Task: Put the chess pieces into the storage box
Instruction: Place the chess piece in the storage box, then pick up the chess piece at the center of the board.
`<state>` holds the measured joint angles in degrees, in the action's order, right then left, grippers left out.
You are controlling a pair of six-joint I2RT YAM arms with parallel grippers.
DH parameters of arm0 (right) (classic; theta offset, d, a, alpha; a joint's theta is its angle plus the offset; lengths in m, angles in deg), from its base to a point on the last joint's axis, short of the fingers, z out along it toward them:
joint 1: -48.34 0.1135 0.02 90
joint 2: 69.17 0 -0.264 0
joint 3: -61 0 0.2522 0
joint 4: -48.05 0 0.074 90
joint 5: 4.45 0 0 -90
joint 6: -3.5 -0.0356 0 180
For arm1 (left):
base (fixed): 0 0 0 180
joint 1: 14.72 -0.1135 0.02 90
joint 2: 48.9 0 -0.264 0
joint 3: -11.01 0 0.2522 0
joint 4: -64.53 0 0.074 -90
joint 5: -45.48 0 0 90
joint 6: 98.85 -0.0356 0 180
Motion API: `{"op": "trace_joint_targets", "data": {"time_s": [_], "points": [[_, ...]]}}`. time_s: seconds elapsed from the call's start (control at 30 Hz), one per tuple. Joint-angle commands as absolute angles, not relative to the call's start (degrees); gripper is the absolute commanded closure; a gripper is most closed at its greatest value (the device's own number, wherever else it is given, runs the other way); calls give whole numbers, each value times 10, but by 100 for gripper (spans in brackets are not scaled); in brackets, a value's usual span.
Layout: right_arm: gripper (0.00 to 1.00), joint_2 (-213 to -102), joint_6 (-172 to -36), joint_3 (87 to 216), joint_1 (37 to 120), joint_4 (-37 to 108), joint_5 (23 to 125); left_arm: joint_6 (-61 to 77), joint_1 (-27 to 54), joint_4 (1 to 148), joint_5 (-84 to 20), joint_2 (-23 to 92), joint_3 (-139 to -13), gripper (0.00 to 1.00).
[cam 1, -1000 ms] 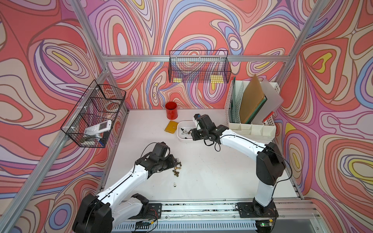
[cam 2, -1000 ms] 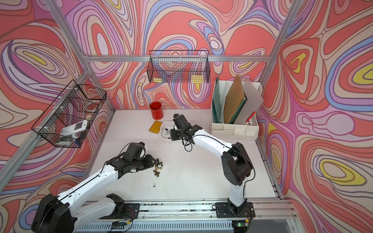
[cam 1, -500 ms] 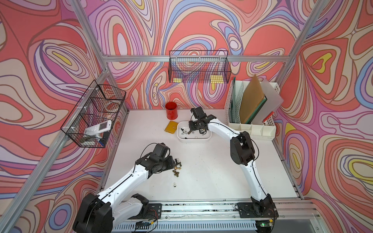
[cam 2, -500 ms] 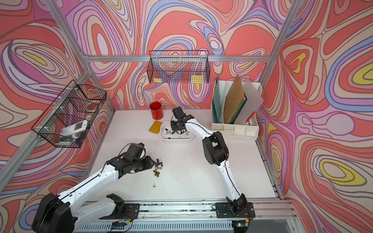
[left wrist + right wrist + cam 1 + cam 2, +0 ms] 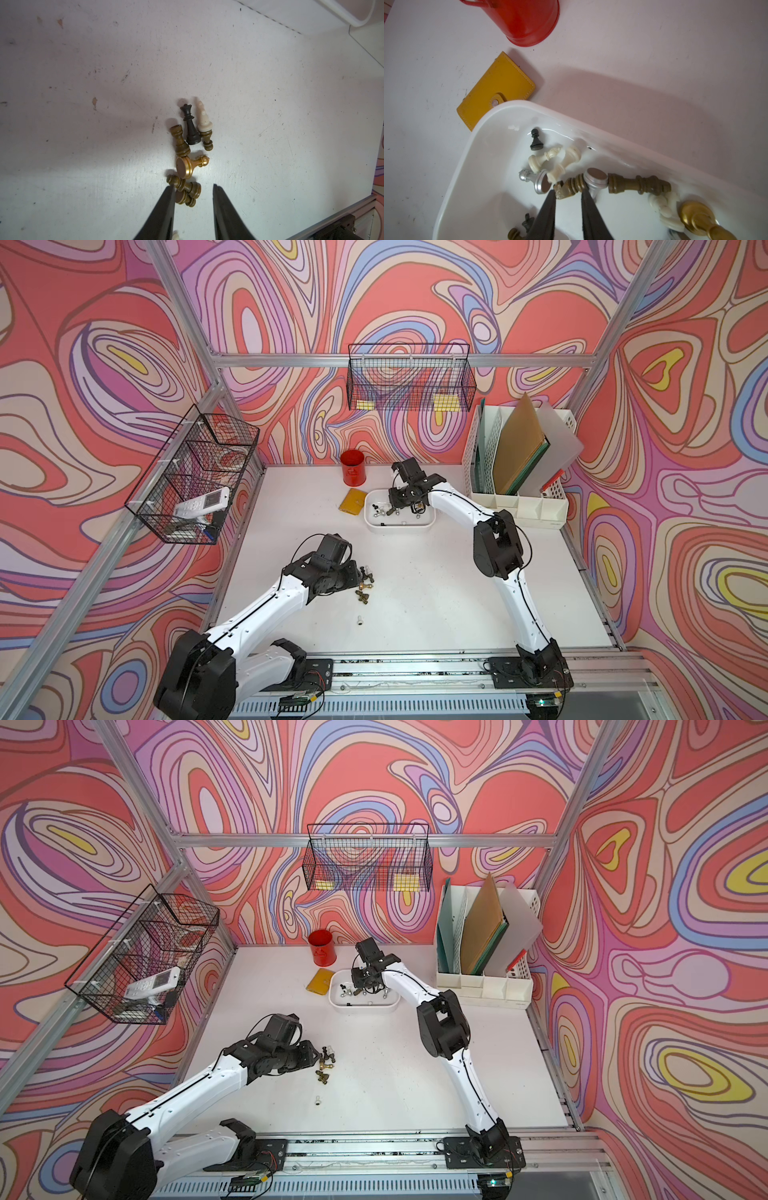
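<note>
The right gripper (image 5: 568,192) hangs inside the shallow white plastic storage box (image 5: 517,102) with its jaws parted. A dark bronze turned chess piece (image 5: 571,186) lies on its side just off the tips, long axis crosswise to the fingers and, as far as I can tell, not clamped. Roughly ten more cream, silver, black and bronze-gold pieces lie toppled at all angles on the box floor, so over half the job looks done. In both top views the box sits at about 12 o'clock from the middle of the white table (image 5: 436,593). The left gripper (image 5: 193,187), jaws part open, straddles two crossed bronze pawns (image 5: 188,190) at the near end of the leftover cluster (image 5: 363,585), at about 8 o'clock. Just past them a shiny gold pawn (image 5: 188,168) lies flat, base facing the wrist camera, axis across the fingers' line. About seven pieces wait there, plus a lone white piece (image 5: 360,619) at 7 o'clock.
</note>
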<state>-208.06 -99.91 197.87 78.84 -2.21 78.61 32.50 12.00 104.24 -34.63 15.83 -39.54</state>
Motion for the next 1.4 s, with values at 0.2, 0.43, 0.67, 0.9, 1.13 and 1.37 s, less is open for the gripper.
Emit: {"op": "trace_joint_targets", "data": {"time_s": [0.2,0.43,0.67,0.9,1.13,1.37], "points": [[75,-1992,-1014,1945,786,11,751,317,123,1051,-351,162,-404,63],[75,-1848,-1061,1745,789,127,723,318,123,1033,-359,183,-404,63],[75,-1779,-1067,1636,807,143,728,307,124,1021,-355,220,-407,62],[75,-1751,-1079,1576,814,170,721,304,145,1014,-347,249,-409,62],[76,-1745,-1075,1573,831,172,716,292,150,995,-376,295,-422,63],[76,-1744,-1068,1567,835,165,728,274,160,1015,-372,335,-447,64]]}}
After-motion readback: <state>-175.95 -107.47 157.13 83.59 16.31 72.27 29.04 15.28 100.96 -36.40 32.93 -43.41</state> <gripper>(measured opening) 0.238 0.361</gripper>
